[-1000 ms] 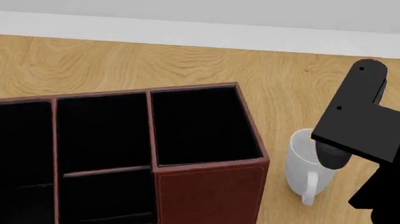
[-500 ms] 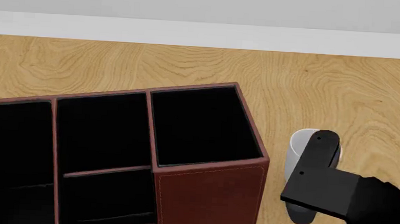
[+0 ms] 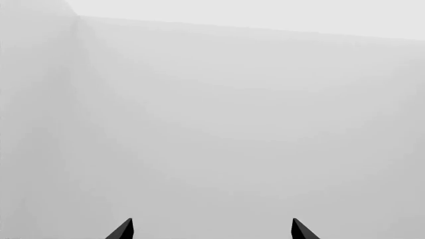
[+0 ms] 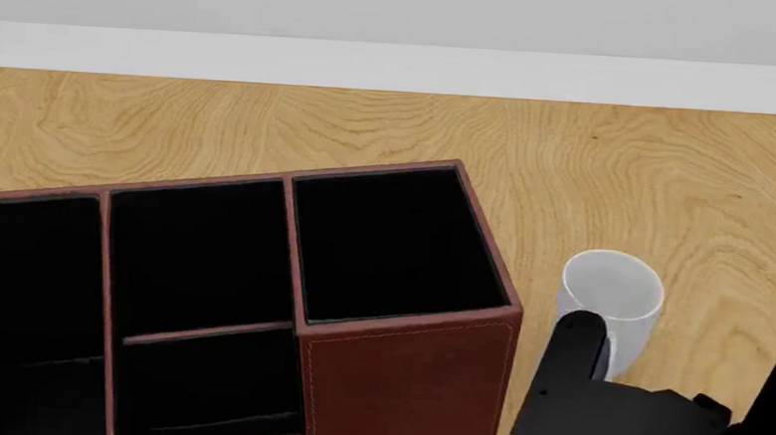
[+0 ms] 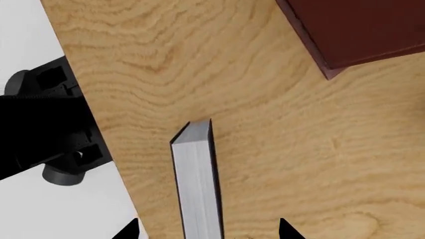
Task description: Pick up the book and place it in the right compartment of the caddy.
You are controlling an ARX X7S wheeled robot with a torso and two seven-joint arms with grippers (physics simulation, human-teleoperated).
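Observation:
The book point(image 5: 196, 179) stands on the wooden table, white page edges facing the right wrist camera, thin black covers at its sides. My right gripper point(image 5: 207, 230) is open, one fingertip on each side of the book, not touching it. The reddish-brown caddy point(image 4: 406, 378) fills the lower left of the head view; its right compartment point(image 4: 394, 243) is black inside and holds nothing. A caddy corner point(image 5: 359, 30) also shows in the right wrist view. The book is hidden in the head view. My left gripper point(image 3: 211, 231) is open and empty, facing a grey wall.
A white mug point(image 4: 610, 294) stands right of the caddy, just behind my right arm point(image 4: 611, 419). The table's edge point(image 5: 99, 149) lies close beside the book, with the robot's black base point(image 5: 47, 134) beyond it.
My right arm has dropped lower and nearer in the head view, uncovering the white mug. The caddy has not moved.

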